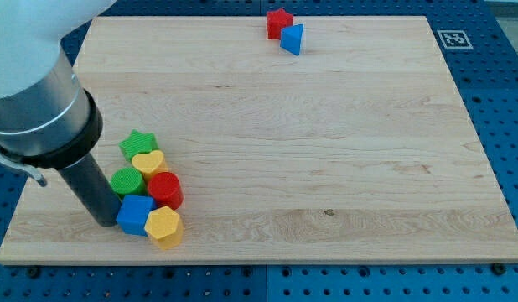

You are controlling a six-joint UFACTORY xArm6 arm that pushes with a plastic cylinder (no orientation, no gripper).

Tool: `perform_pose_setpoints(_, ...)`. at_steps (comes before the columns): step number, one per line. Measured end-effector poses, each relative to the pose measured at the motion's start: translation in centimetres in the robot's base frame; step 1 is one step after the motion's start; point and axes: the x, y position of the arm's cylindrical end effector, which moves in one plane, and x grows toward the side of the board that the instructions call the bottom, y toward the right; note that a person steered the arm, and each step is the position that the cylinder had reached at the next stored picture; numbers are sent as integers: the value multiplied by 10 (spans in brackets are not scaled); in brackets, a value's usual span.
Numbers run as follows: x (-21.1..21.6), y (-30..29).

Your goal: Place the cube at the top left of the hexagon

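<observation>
A blue cube [135,215] lies near the board's bottom left, touching a yellow hexagon [164,226] on its right. My tip [104,221] rests against the cube's left side. Just above them stand a green cylinder [126,182] and a red cylinder [165,190]. A yellow heart [147,162] and a green star [138,143] lie above those, all packed in one cluster.
A red block [279,23] and a blue triangular block [292,39] touch each other at the view's top, near the board's far edge. The wooden board [326,151] sits on a blue pegboard. A fiducial tag [453,39] sits at the top right.
</observation>
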Motion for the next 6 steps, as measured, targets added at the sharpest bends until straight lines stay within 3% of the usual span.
perform_pose_setpoints(2, 20, -21)
perform_pose_setpoints(6, 24, 69)
